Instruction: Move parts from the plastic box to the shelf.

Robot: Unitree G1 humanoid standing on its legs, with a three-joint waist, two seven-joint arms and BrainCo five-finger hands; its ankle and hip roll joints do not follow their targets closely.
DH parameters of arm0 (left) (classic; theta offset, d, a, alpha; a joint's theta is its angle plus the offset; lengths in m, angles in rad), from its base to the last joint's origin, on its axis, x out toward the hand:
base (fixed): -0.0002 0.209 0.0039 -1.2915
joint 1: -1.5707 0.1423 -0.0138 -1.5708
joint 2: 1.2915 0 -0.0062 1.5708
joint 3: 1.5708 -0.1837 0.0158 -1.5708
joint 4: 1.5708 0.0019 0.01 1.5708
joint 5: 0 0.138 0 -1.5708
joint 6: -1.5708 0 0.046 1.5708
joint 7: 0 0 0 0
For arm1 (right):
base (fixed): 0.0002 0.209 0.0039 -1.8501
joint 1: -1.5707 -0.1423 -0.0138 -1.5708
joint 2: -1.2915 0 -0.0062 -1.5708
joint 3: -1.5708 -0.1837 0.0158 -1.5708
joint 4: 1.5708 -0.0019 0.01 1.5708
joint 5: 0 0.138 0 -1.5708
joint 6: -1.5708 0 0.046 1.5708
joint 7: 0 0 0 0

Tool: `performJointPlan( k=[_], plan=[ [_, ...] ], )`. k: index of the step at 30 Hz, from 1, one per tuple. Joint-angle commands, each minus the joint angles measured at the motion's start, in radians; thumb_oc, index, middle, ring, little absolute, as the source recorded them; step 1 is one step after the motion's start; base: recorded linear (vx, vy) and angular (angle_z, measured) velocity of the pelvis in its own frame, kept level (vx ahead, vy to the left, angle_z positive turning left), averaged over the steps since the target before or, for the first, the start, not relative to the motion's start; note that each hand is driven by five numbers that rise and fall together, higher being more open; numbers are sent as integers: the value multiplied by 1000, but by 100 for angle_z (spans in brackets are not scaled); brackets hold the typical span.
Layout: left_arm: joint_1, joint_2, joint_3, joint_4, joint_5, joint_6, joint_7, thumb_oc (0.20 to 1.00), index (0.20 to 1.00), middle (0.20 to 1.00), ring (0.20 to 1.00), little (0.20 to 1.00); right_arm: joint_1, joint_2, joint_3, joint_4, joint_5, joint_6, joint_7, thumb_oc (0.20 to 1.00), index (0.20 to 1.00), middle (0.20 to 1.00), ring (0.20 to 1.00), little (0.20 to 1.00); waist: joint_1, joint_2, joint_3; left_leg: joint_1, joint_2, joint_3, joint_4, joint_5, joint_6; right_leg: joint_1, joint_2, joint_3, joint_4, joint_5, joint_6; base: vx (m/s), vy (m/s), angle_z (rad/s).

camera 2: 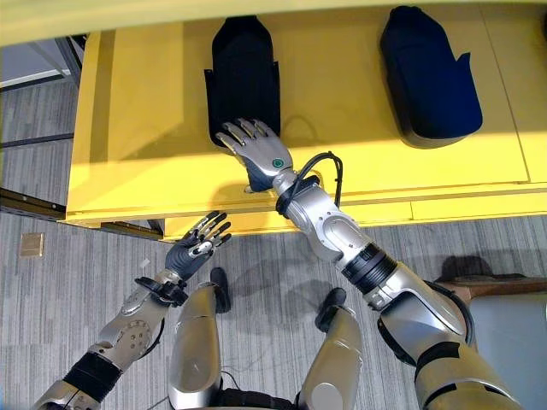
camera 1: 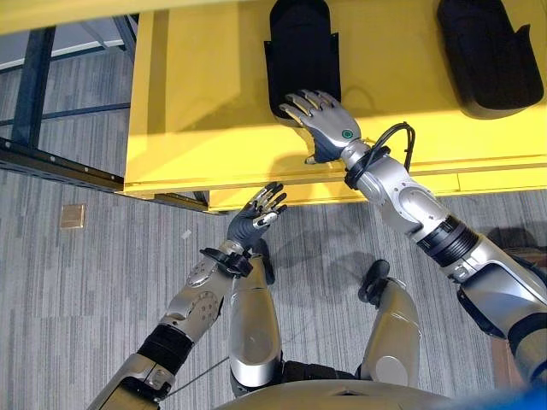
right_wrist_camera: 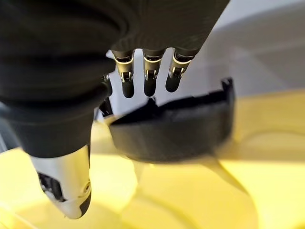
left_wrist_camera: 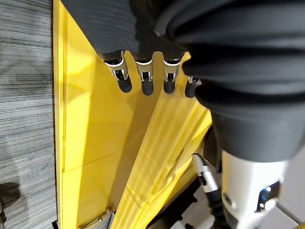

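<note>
here the right robot hand [camera 1: 323, 120] rests open-fingered at the near end of a black part [camera 1: 301, 47] on the yellow shelf [camera 1: 197, 102]; a careless push could slide it askew. the left robot hand [camera 1: 256, 218] hangs open, empty.

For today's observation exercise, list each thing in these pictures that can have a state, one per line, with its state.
Black moulded plastic part nearer the shelf's middle: lying flat on the shelf, right hand's fingertips at its near end.
Second black moulded plastic part: lying flat, untouched.
Yellow shelf: carrying both parts.
Right hand: open, fingers straight.
Left hand: open, holding nothing, below the shelf's front edge.
</note>
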Motion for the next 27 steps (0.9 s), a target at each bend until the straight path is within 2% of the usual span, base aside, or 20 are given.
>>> performJointPlan(
  k=[1, 8, 17, 21, 22, 23, 24, 27],
  plan=[
    [-11, -6, -7, -86, -1, -18, -10, 1000, 1000, 1000, 1000, 1000, -72, 43, 4, 1, 22, 16, -16, 1000, 1000, 1000, 1000, 1000, 35, 12, -9, -14, -72, 16, 9, -60, 87, -6, 13, -98, 138, -121, -6, -3, 32, 3],
    [-17, -15, -11, -76, -9, -24, -27, 1000, 1000, 1000, 1000, 1000, -54, 90, 45, 138, -1, 68, 13, 1000, 1000, 1000, 1000, 1000, 50, 21, -9, -39, -81, 7, 19, -65, 95, -29, -4, -114, 156, -123, -8, 3, 38, 6],
    [-39, -37, -24, -38, -2, -42, -38, 1000, 1000, 1000, 1000, 1000, -35, 194, 82, 393, 60, 124, -76, 1000, 1000, 1000, 1000, 1000, 74, 33, -9, -67, -91, -6, 20, -65, 102, -48, -18, -128, 165, -119, -10, -1, 7, 1],
    [-48, -44, -29, -16, 3, -47, -57, 1000, 1000, 1000, 1000, 1000, -34, 227, 84, 492, 95, 126, -108, 1000, 1000, 1000, 1000, 1000, 83, 39, -9, -74, -95, -13, 20, -63, 102, -50, -24, -138, 171, -118, -10, 19, 2, 10],
    [-45, -46, -33, -9, 3, -50, -63, 1000, 1000, 1000, 1000, 1000, -28, 235, 86, 504, 102, 133, -112, 1000, 1000, 1000, 1000, 1000, 84, 40, -9, -63, -97, -18, 32, -87, 94, -40, -29, -131, 183, -137, 4, 7, -2, 9],
    [-50, -51, -31, 0, 4, -55, -71, 1000, 1000, 1000, 1000, 1000, -33, 239, 88, 526, 113, 138, -125, 959, 959, 959, 959, 959, 86, 41, -9, -74, -96, -13, 20, -63, 102, -49, -27, -141, 172, -120, -10, 64, 1, 10],
    [-47, -51, -34, 5, 3, -56, -77, 1000, 1000, 1000, 1000, 1000, -32, 244, 87, 545, 121, 134, -137, 1000, 1000, 1000, 1000, 1000, 87, 42, -9, -63, -99, -19, 29, -85, 92, -39, -30, -134, 183, -136, 4, 4, -7, 7],
    [-48, -54, -37, 25, 11, -61, -92, 1000, 1000, 1000, 1000, 1000, -32, 253, 88, 575, 131, 129, -156, 1000, 1000, 1000, 1000, 1000, 88, 41, -9, -61, -96, -17, 31, -86, 91, -37, -33, -136, 185, -137, 5, 21, 0, 2]
  ],
)
